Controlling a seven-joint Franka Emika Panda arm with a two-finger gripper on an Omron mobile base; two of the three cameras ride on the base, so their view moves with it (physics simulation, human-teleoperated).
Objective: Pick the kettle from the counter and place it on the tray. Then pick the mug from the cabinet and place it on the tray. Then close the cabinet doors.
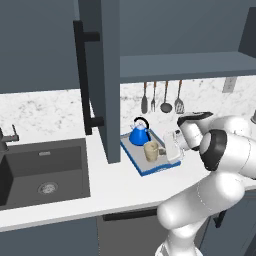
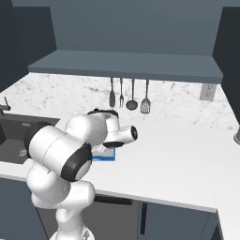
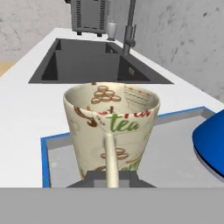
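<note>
On marble counter: dark sink, tray; cabinet door apparently open.

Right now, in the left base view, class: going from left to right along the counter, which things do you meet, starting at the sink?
sink → open cabinet door → kettle → mug → gripper, shut on the mug's handle; kettle and mug both stand on the tray.

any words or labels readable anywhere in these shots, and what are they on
"tea" in green on the side of the mug, seen in the hand view.
A reddish line of lettering above it on the mug is broken by the handle and unreadable.
The brown marks on the mug are pictures, not text.
No other lettering is legible.
</note>
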